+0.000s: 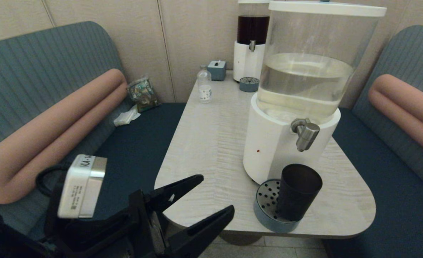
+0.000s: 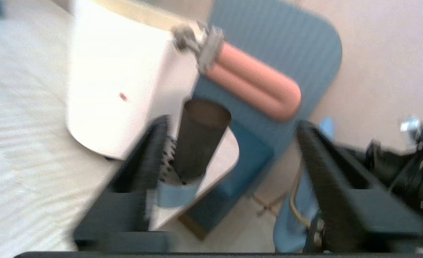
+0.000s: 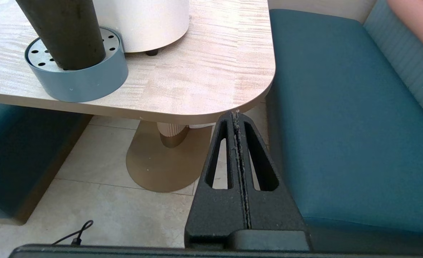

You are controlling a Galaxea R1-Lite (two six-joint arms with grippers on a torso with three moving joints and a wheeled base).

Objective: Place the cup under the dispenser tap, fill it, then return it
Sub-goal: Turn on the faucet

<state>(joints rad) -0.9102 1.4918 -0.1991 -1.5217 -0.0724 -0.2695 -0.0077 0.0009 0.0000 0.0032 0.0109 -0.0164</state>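
The dark brown-black matte tapered cup (image 1: 298,191) stands upright on the round blue-grey drip tray w/ perforated metal top (image 1: 269,211), at the near right part of the pale wood-grain table (image 1: 211,143). It sits directly below the stubby brushed-silver dispenser tap (image 1: 305,133), apart from the nozzle, w/ a clear gap between rim and spout. The tap belongs to the big clear-tank dispenser w/ pale liquid & white base (image 1: 286,118), just behind the tray.

Left gripper (image 1: 208,200) hovers at the near left edge of the table, to the left of the cup & not touching it; its black fingers are spread wide w/ nothing between. Right gripper (image 3: 237,118) shows clearly only in the right wrist view: it is below the table's near right corner, beside the teal bench seat (image 3: 340,125), fingers pressed together, empty.

Far end of the table: a small clear bottle w/ white label (image 1: 204,86), and a second dispenser w/ dark liquid (image 1: 251,43).
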